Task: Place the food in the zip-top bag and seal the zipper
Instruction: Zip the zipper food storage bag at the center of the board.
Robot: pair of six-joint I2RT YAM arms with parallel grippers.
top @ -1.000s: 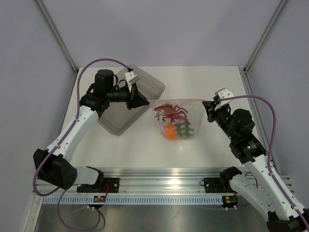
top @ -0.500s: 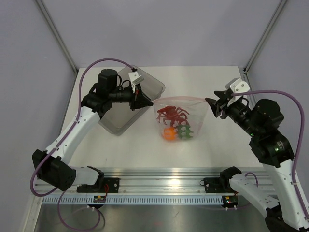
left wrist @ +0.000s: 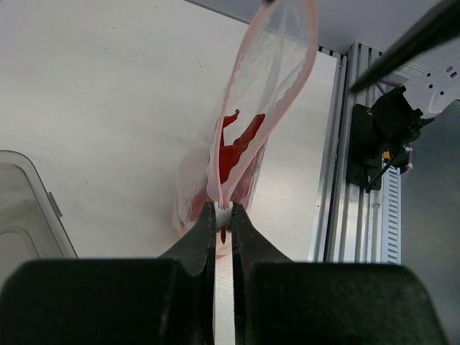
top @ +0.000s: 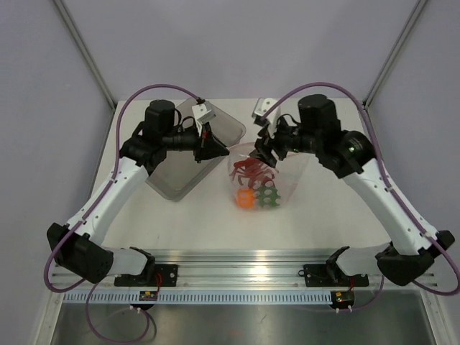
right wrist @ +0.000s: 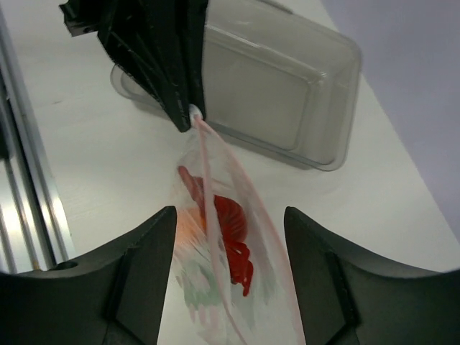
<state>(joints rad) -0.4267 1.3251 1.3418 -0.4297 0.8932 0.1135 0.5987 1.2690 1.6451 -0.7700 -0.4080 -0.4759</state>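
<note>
Top external view: the zip-top bag [top: 284,176] stands mid-surface [top: 187,223]. Its left corner is pinched between the tightly pressed left jaws, which hold it up so the load sags to the bottom. Inside lie the red lobster [top: 248,169], orange fruit [top: 246,198] and green pepper [top: 270,195] (all three already in). The right jaws are spread just above the mouth, close beside the left ones, holding nothing. They are probably placed to close on the zipper [right wrist: 208,154] near the held corner and run along it. The left wrist view shows the two lips apart, so the seal looks not yet made. A clear tray [top: 180,172] sits under the left arm. A second ago the right jaws gripped the far corner, stretching the mouth taut. They have since let go and swung across, and the bag droops narrower.
</note>
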